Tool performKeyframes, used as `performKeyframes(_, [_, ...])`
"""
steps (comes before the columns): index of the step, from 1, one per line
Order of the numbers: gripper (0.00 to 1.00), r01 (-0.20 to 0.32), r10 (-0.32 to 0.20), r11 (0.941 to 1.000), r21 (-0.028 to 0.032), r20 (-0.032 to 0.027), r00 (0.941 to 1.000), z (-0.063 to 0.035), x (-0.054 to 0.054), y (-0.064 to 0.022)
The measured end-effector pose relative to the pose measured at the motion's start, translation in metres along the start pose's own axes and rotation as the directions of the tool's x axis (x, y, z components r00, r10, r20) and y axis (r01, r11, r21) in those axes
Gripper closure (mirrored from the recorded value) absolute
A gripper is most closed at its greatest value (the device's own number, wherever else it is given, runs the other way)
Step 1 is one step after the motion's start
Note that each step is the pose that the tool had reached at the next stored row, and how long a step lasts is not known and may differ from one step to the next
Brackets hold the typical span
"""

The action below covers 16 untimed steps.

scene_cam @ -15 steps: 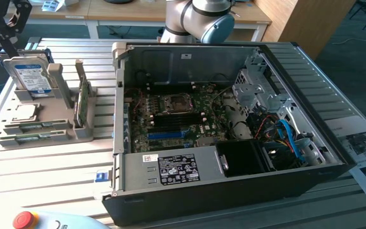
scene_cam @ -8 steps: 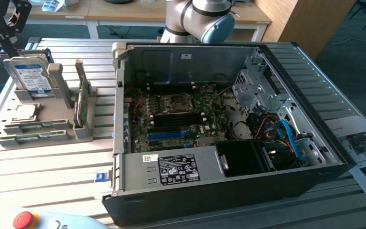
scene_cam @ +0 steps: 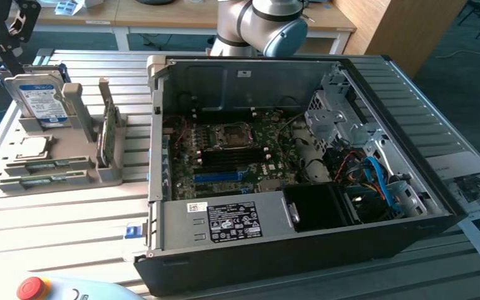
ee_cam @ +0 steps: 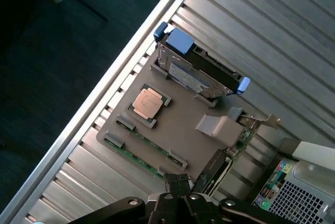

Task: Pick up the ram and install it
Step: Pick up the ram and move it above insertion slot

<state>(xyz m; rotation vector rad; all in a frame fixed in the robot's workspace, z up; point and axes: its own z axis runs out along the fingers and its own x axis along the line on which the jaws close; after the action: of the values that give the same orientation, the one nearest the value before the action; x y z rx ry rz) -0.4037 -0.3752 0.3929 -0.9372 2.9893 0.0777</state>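
Observation:
Two ram sticks lie flat in the front slots of a grey parts holder (scene_cam: 98, 175), on the exterior view's left. One ram stick (scene_cam: 47, 165) sits just behind the other (scene_cam: 44, 181). In the wrist view the outer ram stick (ee_cam: 137, 154) runs along the holder's edge as a thin green strip. My gripper (scene_cam: 7, 37) hangs high over the holder's back corner, well clear of the ram. Its black fingers (ee_cam: 178, 183) are pressed together with nothing between them. The open computer case (scene_cam: 440, 215) shows its motherboard (scene_cam: 232, 156) with dark memory slots.
The holder also carries an upright silver hard drive (scene_cam: 40, 94) (ee_cam: 199, 72), a wider green card (scene_cam: 105, 134) standing on edge, and a copper-coloured processor chip (ee_cam: 147, 103). A red emergency-stop button (scene_cam: 32, 287) sits at the front. The slatted table's metal edge (ee_cam: 104, 85) borders dark floor.

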Motion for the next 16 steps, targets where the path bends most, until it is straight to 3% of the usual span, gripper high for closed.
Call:
performKeyframes(6, [0.9, 0.04, -0.04, 0.9992, -0.0009, -0.0018, 0.9992, 0.0, 0.0, 0.0])
performKeyframes(8, [0.9, 0.093, -0.093, 0.9957, -0.0023, -0.0041, 0.9957, 0.0, 0.0, 0.0])
performKeyframes(10, [0.9, 0.154, -0.154, 0.9881, -0.004, -0.0067, 0.9881, 0.0, 0.0, 0.0])
performKeyframes(16, [0.9, 0.199, -0.199, 0.9799, -0.0054, -0.0086, 0.9799, 0.0, 0.0, 0.0])
